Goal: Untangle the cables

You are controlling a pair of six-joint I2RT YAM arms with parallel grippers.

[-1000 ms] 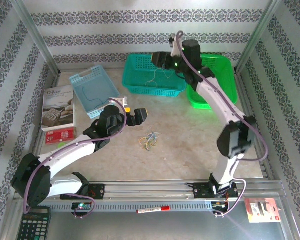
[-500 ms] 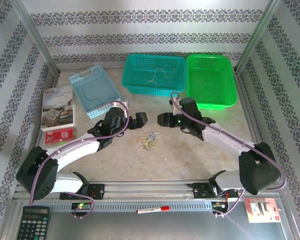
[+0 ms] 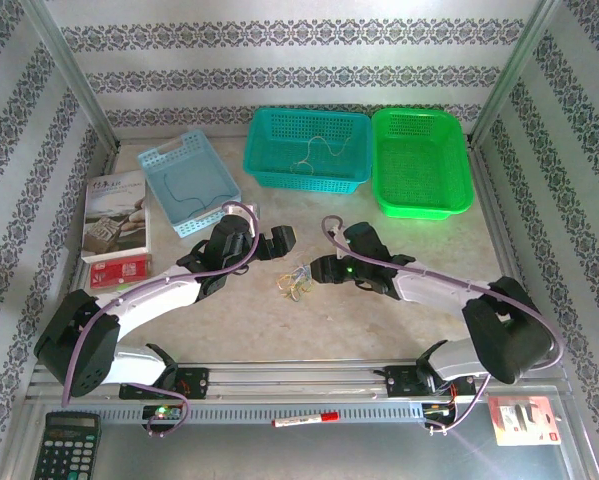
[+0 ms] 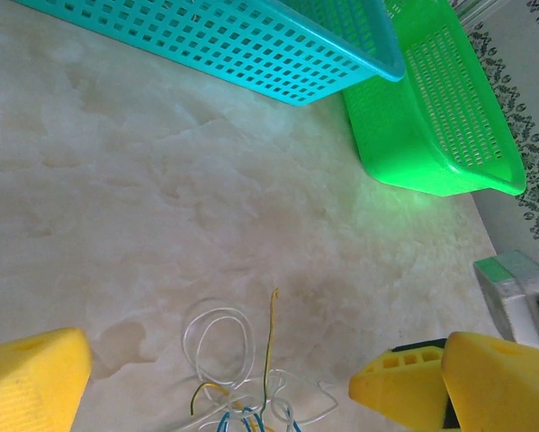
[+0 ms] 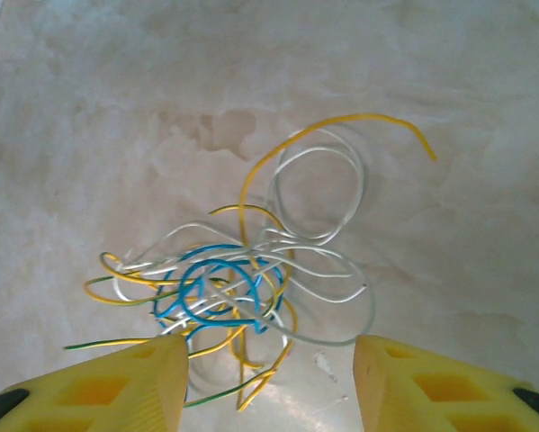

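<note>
Yellow right fingers [image 5: 116, 382] half-open astride cables [image 5: 217, 286].

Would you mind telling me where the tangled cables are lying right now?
In the top view, the cables lie on the table between the left end effector and the right end effector, closer to the right one.

cables [image 3: 297, 281] on table [image 3: 279, 335], baskets [image 3: 304, 180] behind

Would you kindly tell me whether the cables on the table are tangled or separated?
Tangled: the cables form one clump, blue, white and yellow loops crossing.
</note>
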